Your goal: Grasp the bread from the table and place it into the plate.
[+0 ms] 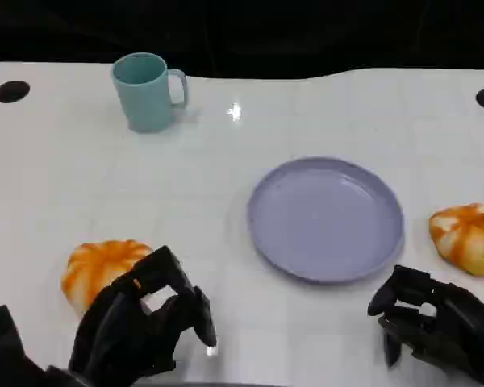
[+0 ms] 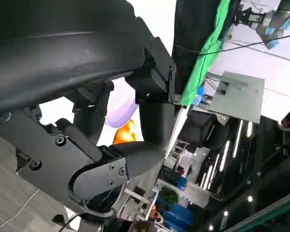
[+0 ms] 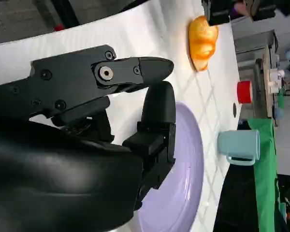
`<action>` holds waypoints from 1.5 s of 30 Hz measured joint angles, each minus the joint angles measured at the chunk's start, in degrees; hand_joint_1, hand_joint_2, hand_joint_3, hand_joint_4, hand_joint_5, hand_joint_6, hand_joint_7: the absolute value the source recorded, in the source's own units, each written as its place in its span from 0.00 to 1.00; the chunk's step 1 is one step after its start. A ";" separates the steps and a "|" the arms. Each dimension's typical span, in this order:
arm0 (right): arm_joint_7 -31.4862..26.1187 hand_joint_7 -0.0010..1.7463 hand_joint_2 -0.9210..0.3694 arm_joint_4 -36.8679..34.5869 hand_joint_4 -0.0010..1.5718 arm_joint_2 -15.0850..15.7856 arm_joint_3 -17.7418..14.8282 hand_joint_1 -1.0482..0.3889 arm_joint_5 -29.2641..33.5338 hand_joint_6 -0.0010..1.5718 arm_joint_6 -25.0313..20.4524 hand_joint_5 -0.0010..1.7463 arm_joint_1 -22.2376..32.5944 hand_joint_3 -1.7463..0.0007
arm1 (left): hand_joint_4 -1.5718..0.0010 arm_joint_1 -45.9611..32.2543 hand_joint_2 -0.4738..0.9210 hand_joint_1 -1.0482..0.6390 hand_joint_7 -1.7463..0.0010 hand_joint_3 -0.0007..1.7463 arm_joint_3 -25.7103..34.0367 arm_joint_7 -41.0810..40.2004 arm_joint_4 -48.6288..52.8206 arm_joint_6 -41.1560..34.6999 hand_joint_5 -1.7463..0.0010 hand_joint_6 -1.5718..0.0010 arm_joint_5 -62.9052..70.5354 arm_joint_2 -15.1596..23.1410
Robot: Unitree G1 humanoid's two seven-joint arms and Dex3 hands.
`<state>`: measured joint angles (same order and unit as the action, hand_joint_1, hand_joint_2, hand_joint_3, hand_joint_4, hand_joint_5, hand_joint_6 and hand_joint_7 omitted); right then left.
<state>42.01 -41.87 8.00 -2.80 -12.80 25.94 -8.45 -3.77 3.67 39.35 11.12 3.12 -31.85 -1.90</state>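
Note:
Two orange-and-white breads lie on the white table: one at the left [image 1: 103, 268], one at the right edge [image 1: 468, 237]. Between them sits the lavender plate [image 1: 325, 219], with nothing on it. My left hand [image 1: 145, 321] hovers just right of and in front of the left bread, its fingers loosely curled and holding nothing. My right hand [image 1: 432, 322] rests near the table's front, below the right bread and in front of the plate's right rim, also holding nothing. The right wrist view shows the plate [image 3: 186, 183] and the left bread [image 3: 203, 37] beyond my fingers [image 3: 154, 70].
A teal mug [image 1: 148, 90] stands at the back left, also seen in the right wrist view [image 3: 239, 145]. Dark holes mark the table's far corners [image 1: 11, 91]. A small red object [image 3: 243, 92] stands off the table. Lab furniture fills the background of the left wrist view.

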 measured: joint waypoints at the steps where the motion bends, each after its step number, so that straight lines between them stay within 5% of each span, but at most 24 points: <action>1: -0.03 0.80 0.00 -0.01 0.43 0.00 0.00 0.37 -0.09 0.43 -0.04 1.00 0.00 0.85 | 0.54 0.00 0.65 0.30 0.10 0.62 0.00 0.00 0.00 0.00 0.00 0.61 -0.01 0.00; 17: -0.57 0.80 0.00 0.05 0.43 0.06 0.19 0.36 0.70 0.42 0.59 1.00 0.02 0.85 | 0.55 0.00 0.70 0.30 0.12 0.54 -0.05 0.36 -0.02 -0.43 0.00 0.62 0.04 0.16; 23: -0.84 0.79 0.00 0.63 0.43 0.06 0.13 0.37 0.65 0.42 -0.66 1.00 0.03 0.85 | 0.57 -0.09 0.77 0.35 0.25 0.44 0.01 0.17 -0.42 -0.14 0.12 0.59 0.91 0.14; 25: -0.82 0.80 0.00 0.64 0.43 0.06 0.13 0.36 0.61 0.42 -0.64 1.00 0.03 0.84 | 0.60 -0.19 0.85 0.35 0.43 0.33 0.03 -0.33 -0.43 1.19 0.22 0.59 1.82 -0.01; 30: -1.21 0.81 0.00 1.30 0.43 0.06 0.27 0.37 0.94 0.42 -1.12 1.00 0.17 0.84 | 0.70 -0.27 0.91 0.40 0.64 0.20 -0.10 -1.34 -0.67 7.94 0.32 0.64 7.45 0.39; 45: -0.93 0.80 0.00 2.36 0.43 0.01 0.32 0.36 0.59 0.43 -3.03 1.00 0.26 0.85 | 0.93 -1.03 0.91 0.40 0.80 0.13 -1.99 -12.54 -11.77 14.09 0.42 0.75 29.48 8.87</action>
<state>41.08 -39.51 8.00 -2.47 -12.21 22.90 -8.19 -4.81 1.68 26.81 -0.65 17.21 -2.37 6.97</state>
